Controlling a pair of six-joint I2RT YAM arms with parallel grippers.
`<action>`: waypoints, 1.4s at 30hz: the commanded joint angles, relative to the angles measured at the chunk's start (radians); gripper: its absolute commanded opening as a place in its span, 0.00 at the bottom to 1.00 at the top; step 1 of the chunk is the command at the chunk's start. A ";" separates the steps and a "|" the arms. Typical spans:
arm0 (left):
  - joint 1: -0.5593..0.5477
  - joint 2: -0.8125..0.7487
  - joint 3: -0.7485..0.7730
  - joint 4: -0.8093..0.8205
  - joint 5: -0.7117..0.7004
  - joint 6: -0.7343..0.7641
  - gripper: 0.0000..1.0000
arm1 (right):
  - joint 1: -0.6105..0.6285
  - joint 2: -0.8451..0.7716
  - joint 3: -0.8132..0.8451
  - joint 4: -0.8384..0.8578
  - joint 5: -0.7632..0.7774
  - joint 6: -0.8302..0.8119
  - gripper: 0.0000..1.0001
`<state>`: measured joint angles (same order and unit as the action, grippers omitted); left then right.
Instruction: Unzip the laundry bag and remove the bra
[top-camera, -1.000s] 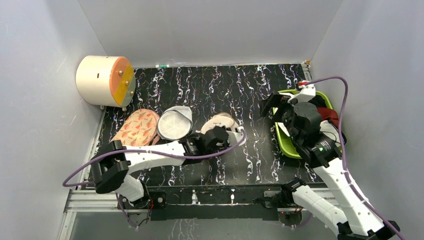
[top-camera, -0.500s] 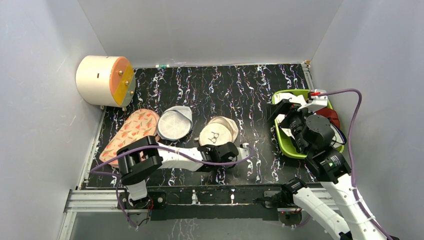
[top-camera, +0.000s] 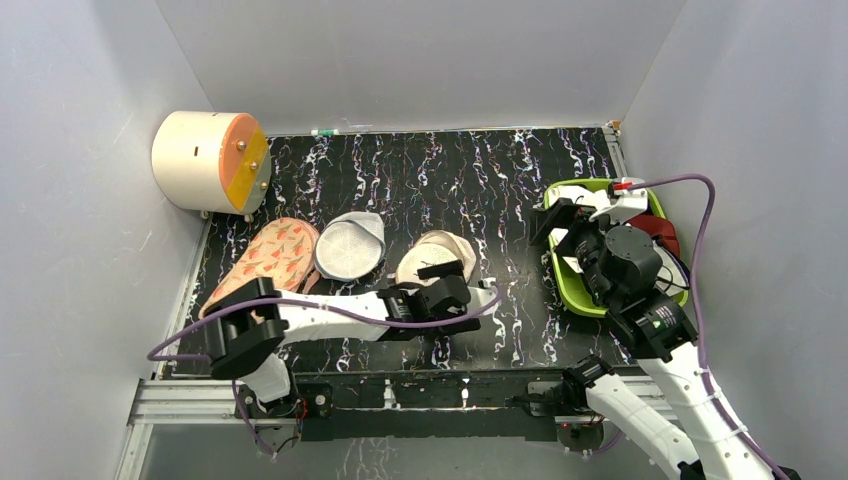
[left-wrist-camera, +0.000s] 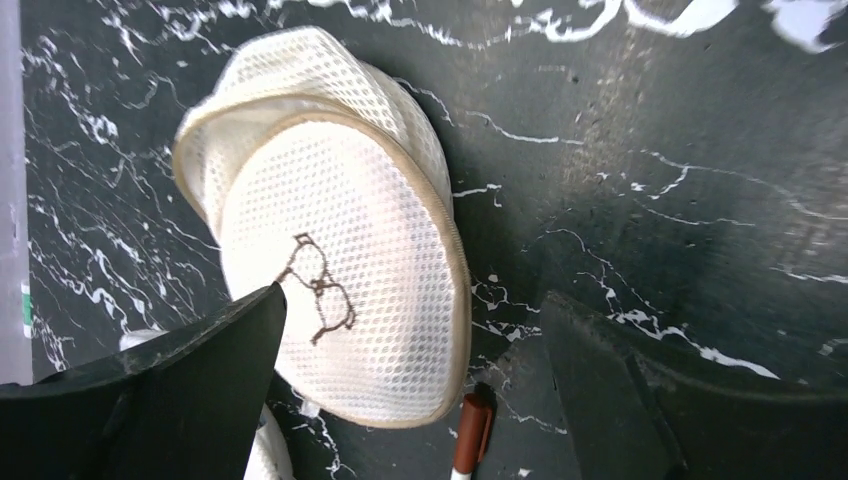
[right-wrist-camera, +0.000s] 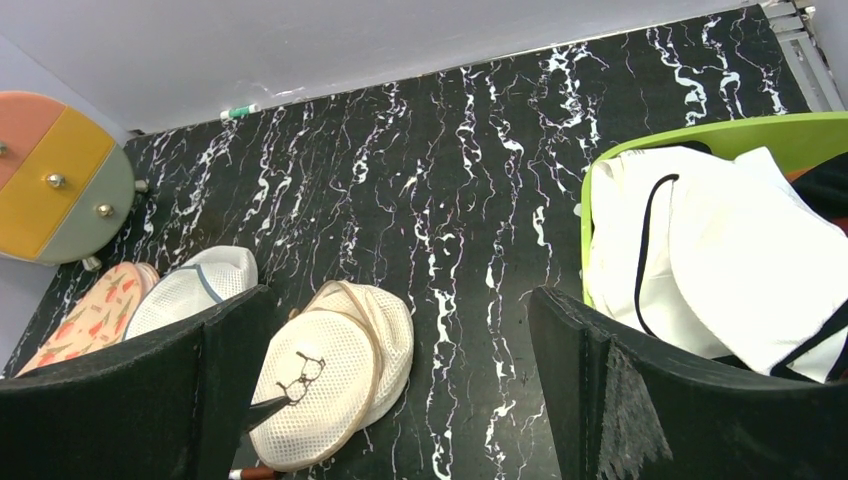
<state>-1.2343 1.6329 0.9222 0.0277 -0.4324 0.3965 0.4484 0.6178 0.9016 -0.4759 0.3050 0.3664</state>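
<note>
Looking down from above, you have the left arm stretched across the black marbled table (top-camera: 450, 180) to the laundry bag (top-camera: 437, 256), which lies mid-table, just right of a grey-white mesh pouch (top-camera: 350, 246) and a peach-pink bag (top-camera: 270, 255). Your left gripper (left-wrist-camera: 412, 300) stands with its fingers spread wide and nothing held. In its wrist view the cream mesh dome sits under the gap between them, glasses mark facing up. In the overhead view one dark finger lies across the bag's near edge, though you cannot tell whether it touches the mesh. A pen with a reddish-brown cap (left-wrist-camera: 472, 432) lies just beside the bag's near rim. Whether the zip is open you cannot tell.

Your right gripper (right-wrist-camera: 400, 295) hangs over the left side of the green bin (right-wrist-camera: 690, 135) at the table's right, with its fingers also wide apart and empty. The bra (right-wrist-camera: 720, 260) lies inside that bin, white cups up, a thin black strap looping across it, well apart from the laundry bag. A cream drum (top-camera: 205, 160) with an orange face stands at the far left corner.
</note>
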 joint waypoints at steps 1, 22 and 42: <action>0.004 -0.146 0.049 -0.042 0.098 0.021 0.98 | -0.004 0.013 0.065 0.033 0.009 -0.022 0.98; 0.919 -0.700 0.135 -0.095 0.234 -0.612 0.98 | -0.003 0.161 0.113 0.031 -0.184 -0.152 0.98; 0.933 -0.906 0.161 -0.227 0.322 -0.598 0.98 | -0.005 0.086 0.097 0.127 -0.085 -0.200 0.96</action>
<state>-0.3035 0.7231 1.0641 -0.1864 -0.1719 -0.2058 0.4484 0.7410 0.9985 -0.4610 0.1875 0.1848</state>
